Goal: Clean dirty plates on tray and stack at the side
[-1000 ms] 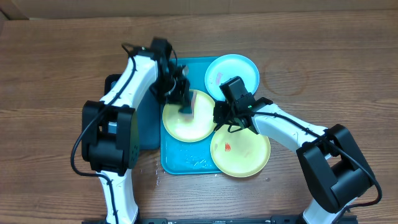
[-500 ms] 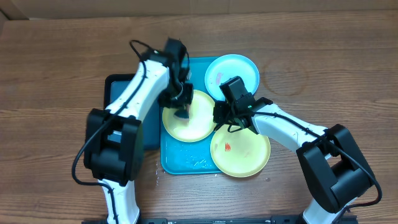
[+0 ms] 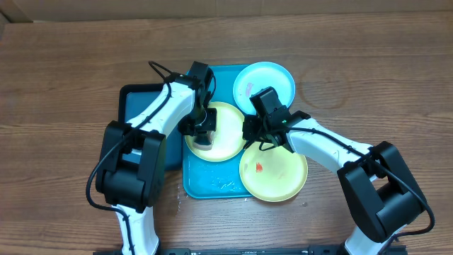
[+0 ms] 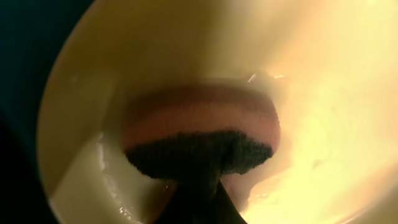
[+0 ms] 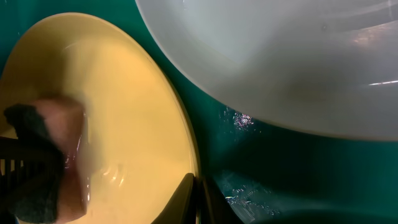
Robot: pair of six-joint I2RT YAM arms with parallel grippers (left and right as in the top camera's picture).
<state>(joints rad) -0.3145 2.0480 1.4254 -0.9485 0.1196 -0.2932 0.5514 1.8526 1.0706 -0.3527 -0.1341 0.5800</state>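
Turquoise tray (image 3: 212, 185) is crowded at its middle from both sides. The middle yellow plate (image 3: 228, 147) is covered by the left gripper (image 3: 203, 137), closed on a sponge (image 4: 199, 124), and its right rim is pinched by the right gripper (image 3: 248, 132). The far right corner is taken by the blue plate (image 3: 272, 76), the near right by the second yellow plate (image 3: 282, 178). Bare floor is left along the near left edge. Open table (image 3: 368, 78) is seen rightward, a dark tray (image 3: 133, 99) leftward.

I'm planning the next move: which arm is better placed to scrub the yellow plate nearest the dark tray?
Left. The left hand presses the sponge on the yellow plate; the right hand only pinches its rim, steadying it.
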